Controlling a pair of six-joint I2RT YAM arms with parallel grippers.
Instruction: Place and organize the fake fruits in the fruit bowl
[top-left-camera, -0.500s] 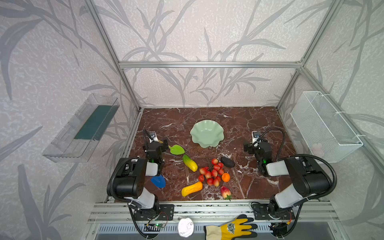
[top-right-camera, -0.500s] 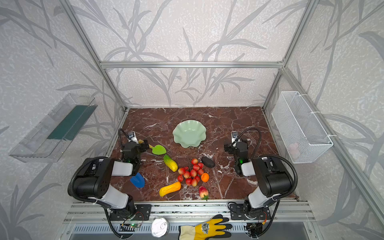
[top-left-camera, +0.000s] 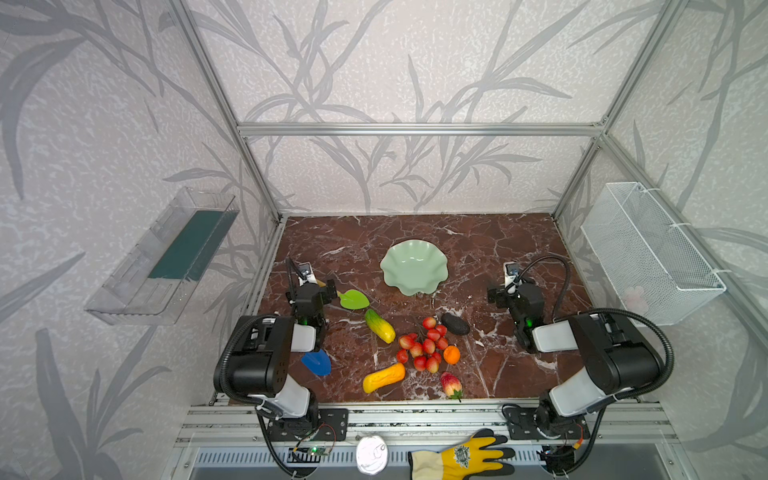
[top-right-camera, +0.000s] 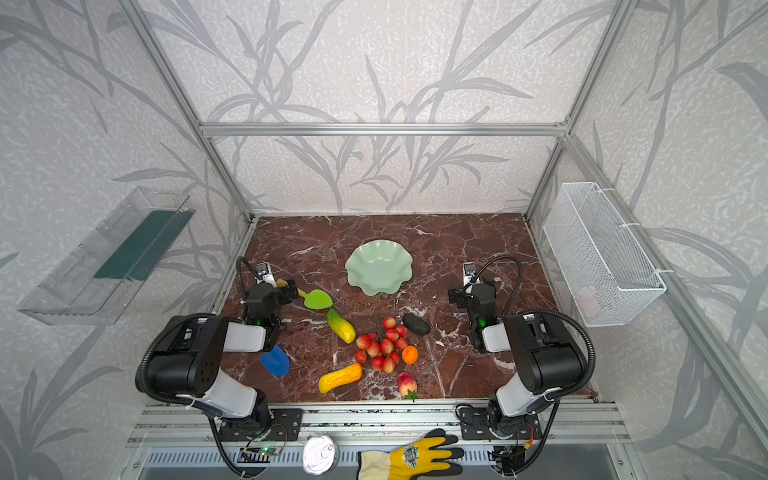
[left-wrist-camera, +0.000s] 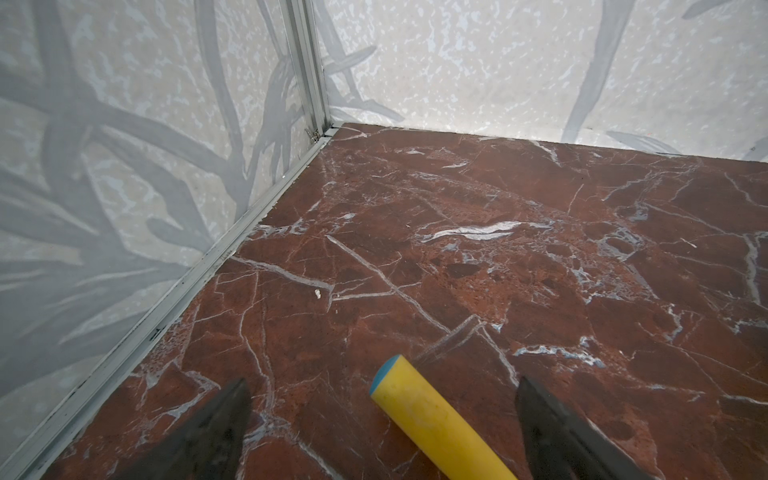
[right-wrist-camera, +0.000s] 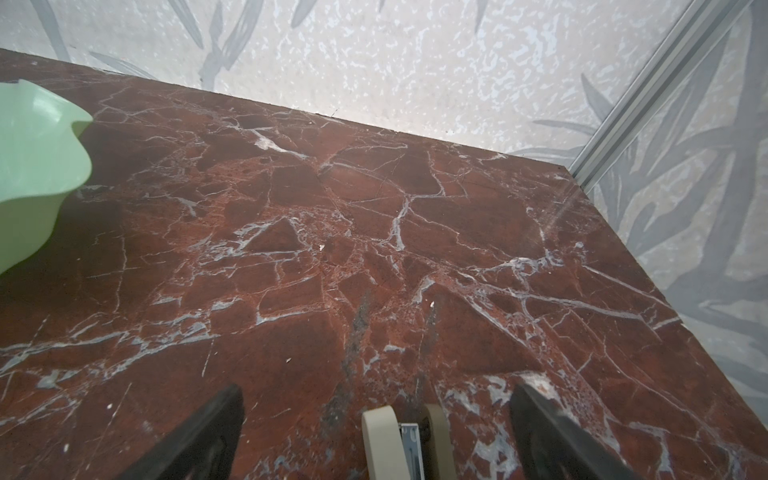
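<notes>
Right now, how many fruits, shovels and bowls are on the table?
Fruits: 6 (green-yellow oblong, yellow-orange oblong, avocado, orange, strawberry, berry bunch)
Toy shovels: 2 (green shovel, blue shovel)
Fruit bowl: 1
Total: 9

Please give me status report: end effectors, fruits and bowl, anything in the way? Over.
Left end effector open, right end effector open, both empty. Fruit bowl empty; fake fruits all on table. Green shovel handle lies between left jaws, not gripped.
</notes>
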